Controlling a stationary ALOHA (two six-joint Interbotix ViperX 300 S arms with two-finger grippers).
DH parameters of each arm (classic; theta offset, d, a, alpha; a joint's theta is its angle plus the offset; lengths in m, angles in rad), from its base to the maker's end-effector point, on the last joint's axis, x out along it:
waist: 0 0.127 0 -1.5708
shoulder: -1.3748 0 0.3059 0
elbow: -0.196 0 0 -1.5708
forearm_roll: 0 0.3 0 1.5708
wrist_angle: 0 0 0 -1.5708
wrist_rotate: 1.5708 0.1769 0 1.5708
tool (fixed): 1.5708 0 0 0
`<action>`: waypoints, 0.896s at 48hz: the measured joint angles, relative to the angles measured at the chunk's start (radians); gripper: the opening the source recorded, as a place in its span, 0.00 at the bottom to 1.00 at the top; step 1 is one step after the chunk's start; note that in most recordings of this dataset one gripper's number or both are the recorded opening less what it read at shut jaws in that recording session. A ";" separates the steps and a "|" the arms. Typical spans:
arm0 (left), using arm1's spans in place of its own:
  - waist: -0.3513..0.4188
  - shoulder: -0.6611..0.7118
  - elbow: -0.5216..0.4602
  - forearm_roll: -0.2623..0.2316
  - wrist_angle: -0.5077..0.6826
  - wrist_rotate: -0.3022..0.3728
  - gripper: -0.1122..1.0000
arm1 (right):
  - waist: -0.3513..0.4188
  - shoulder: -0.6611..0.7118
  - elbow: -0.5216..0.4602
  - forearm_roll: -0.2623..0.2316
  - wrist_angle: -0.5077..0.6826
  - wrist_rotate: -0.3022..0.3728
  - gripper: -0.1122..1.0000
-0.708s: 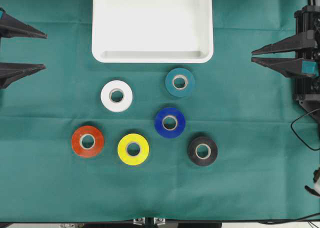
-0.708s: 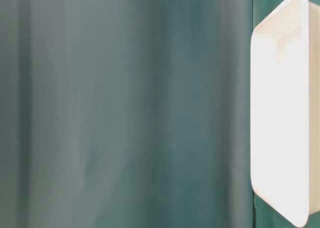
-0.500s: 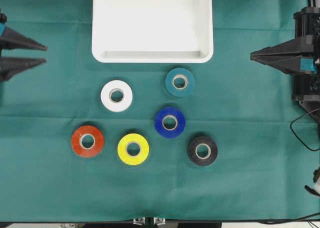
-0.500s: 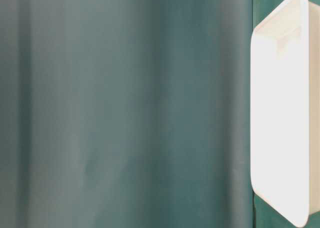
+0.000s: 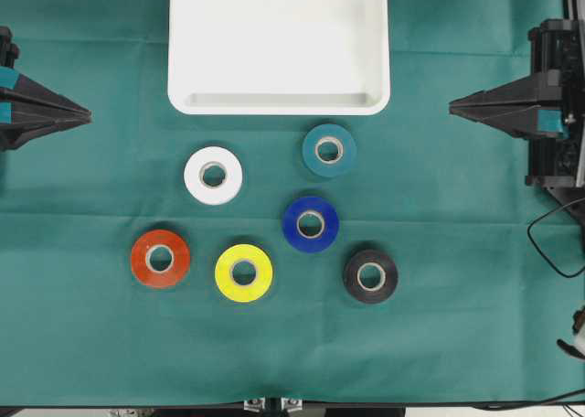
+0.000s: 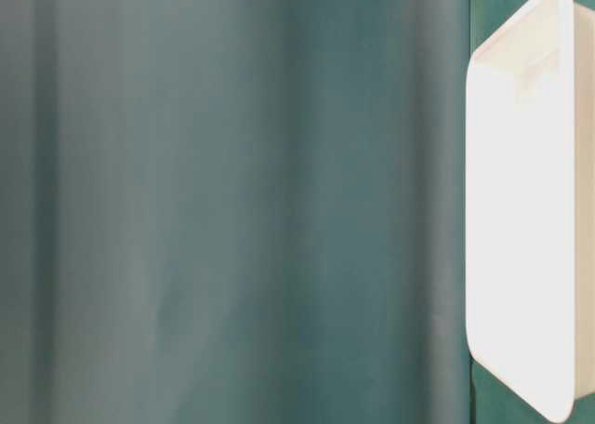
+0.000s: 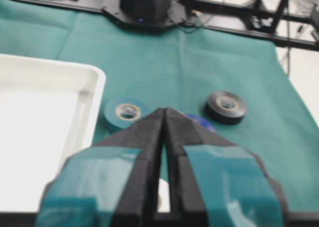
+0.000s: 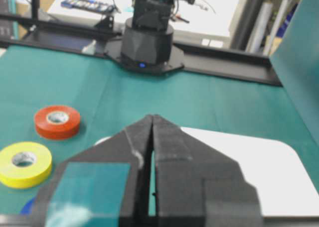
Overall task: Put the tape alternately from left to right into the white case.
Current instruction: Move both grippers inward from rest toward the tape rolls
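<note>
Smooth round-cornered white case (image 5: 279, 104); flat tape rings (image 5: 213, 176)

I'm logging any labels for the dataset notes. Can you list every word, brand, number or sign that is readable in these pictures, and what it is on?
None can be read.
The tape rolls, such as the yellow roll and black roll, show plain faces.
The white case is unmarked.
Items on the far desk in the right wrist view are too blurred to read.

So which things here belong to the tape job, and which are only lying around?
Part of the job:
white case
white tape
teal tape
blue tape
red tape
yellow tape
black tape

Just lying about:
black cable
green cloth
</note>
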 measured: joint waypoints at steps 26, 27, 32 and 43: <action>0.000 0.089 -0.005 -0.002 0.002 0.156 0.66 | 0.000 0.025 0.000 0.000 0.000 0.002 0.84; 0.000 0.094 -0.006 0.000 0.002 0.164 0.66 | 0.000 0.029 0.000 0.000 0.000 0.002 0.84; 0.000 0.118 -0.018 -0.002 0.002 0.170 0.66 | 0.000 0.057 0.000 0.000 0.000 0.000 0.83; 0.000 0.178 -0.044 -0.002 0.014 0.169 0.66 | -0.002 0.118 -0.014 0.000 0.002 0.002 0.83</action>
